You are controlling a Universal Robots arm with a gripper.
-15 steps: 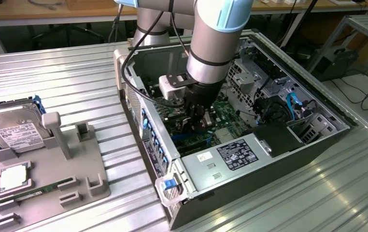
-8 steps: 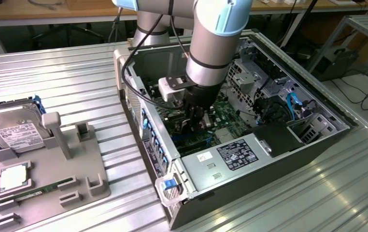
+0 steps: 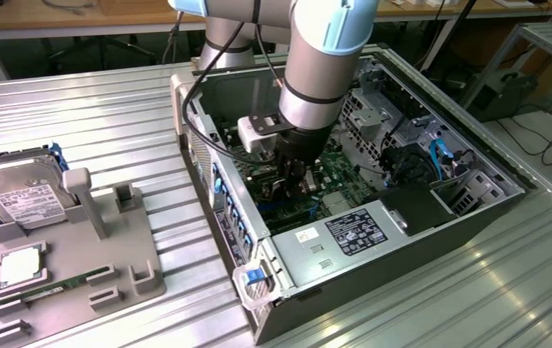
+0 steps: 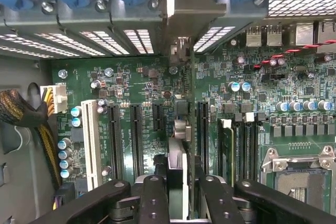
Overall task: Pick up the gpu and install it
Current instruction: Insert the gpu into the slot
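Observation:
The gpu [image 4: 178, 129] appears edge-on in the wrist view, as a thin upright card over the green motherboard [image 4: 294, 103]. Its silver bracket [image 4: 194, 6] sits against the case's rear slot openings. My gripper [image 4: 181, 200] is shut on the card's near end, with a black finger [image 4: 153, 198] on either side of it. The card stands in line between two black expansion slots [image 4: 136, 140]; I cannot tell whether it is seated. In the exterior view my gripper [image 3: 290, 185] is low inside the open PC case [image 3: 421, 283], just above the board.
A white slot [image 4: 90, 140], a RAM stick [image 4: 226, 150] and the CPU socket [image 4: 302, 177] flank the card. The power supply [image 3: 353, 232] lies close beside the arm. On the exterior view's left, a grey fixture [image 3: 111, 268] carries a hard drive [image 3: 24, 192], a CPU [image 3: 22, 267] and a RAM stick [image 3: 59, 286].

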